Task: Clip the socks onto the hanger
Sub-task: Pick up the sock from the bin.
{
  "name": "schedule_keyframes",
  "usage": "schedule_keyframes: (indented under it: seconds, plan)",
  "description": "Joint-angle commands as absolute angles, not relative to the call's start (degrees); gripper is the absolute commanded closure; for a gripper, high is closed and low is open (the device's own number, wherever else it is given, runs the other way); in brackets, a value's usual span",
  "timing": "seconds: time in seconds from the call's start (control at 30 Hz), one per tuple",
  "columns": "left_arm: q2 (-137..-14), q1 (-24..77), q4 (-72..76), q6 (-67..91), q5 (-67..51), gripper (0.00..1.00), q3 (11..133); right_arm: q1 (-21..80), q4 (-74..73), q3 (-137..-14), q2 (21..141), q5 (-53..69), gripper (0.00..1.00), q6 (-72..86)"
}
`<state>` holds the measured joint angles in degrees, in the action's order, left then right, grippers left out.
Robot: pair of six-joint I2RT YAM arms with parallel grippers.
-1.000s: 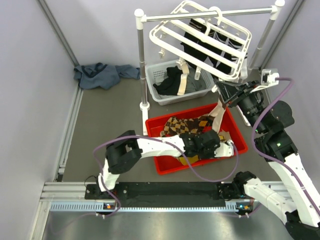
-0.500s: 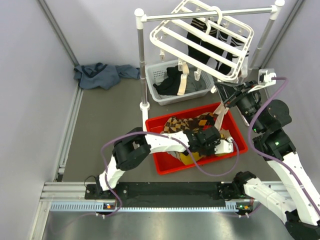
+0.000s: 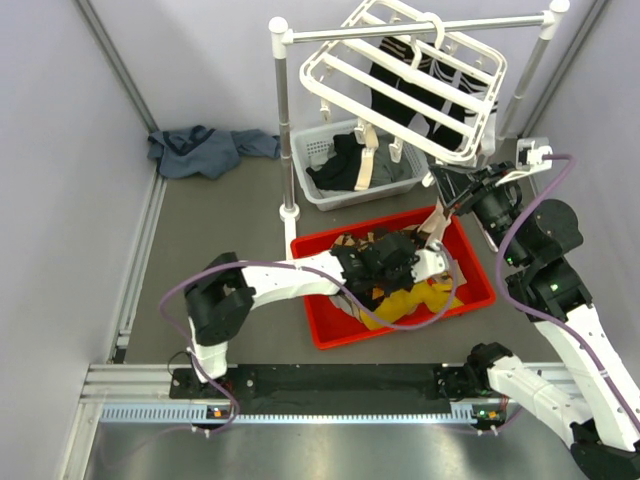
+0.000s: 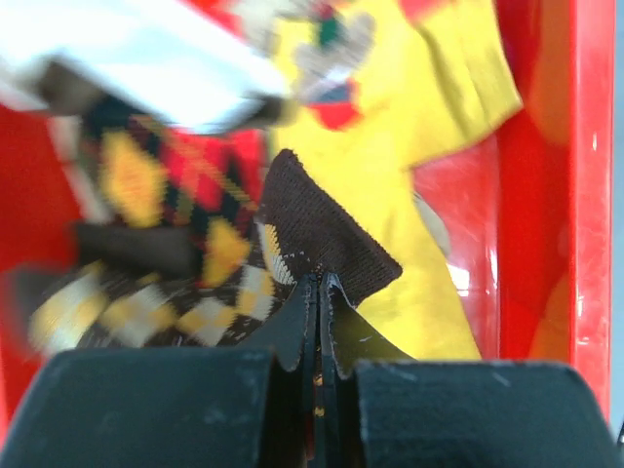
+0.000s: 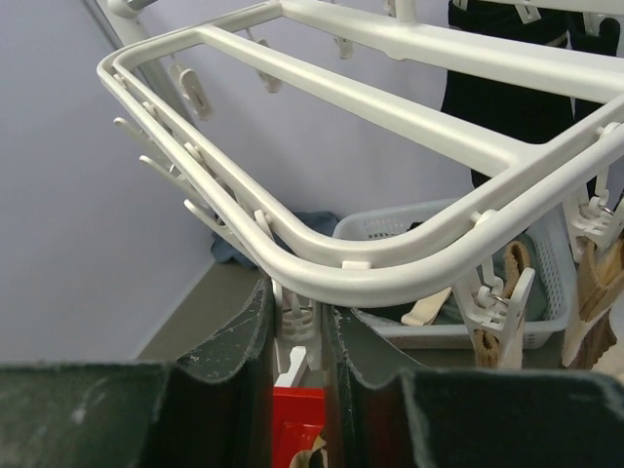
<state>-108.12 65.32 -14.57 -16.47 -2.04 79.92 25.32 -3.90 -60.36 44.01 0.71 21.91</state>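
Note:
Brown, tan and cream argyle socks (image 3: 365,250) lie heaped in the red bin (image 3: 330,338). My left gripper (image 3: 395,258) is down in the bin, shut on the dark brown cuff of one sock (image 4: 327,234); its jaws (image 4: 320,285) are pressed together on the fabric. The white hanger (image 3: 400,80) hangs tilted from the rod, with dark socks (image 3: 395,90) and a tan sock (image 3: 437,225) clipped to it. My right gripper (image 3: 447,200) is at the hanger's near corner (image 5: 390,278), shut on a small white clip (image 5: 297,327) under the frame.
A yellow garment (image 3: 410,300) lies in the bin under the socks. A grey basket (image 3: 320,195) with dark clothes stands behind the bin. The rack's white post (image 3: 283,120) rises beside it. A blue cloth (image 3: 205,150) lies at the back left.
My left gripper has shut on the sock's cuff and moved back and left in the bin, dragging the sock along and uncovering the yellow garment. The right arm has held still.

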Motion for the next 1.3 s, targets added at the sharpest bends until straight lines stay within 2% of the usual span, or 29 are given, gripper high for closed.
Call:
schedule_keyframes:
  seconds: [0.0, 0.6, 0.9, 1.27]
  plan:
    - [-100.56, 63.2, -8.44, -9.16, -1.84, 1.0, 77.52, 25.23, -4.92, -61.08, 43.51, -1.14, 1.0, 20.3]
    - [-82.54, 56.08, 9.13, 7.38, -0.53, 1.0, 65.57, 25.22, -6.5, -62.05, 44.38, -3.78, 1.0, 21.35]
    - [-77.26, 55.63, 13.79, 8.52, 7.11, 1.0, 65.57, 25.22, -6.94, -64.51, 45.7, -3.69, 1.0, 23.64]
    - [-75.41, 55.55, 26.18, 14.94, 13.62, 1.0, 57.75, 25.22, -6.33, -64.16, 45.26, -4.75, 1.0, 25.49]
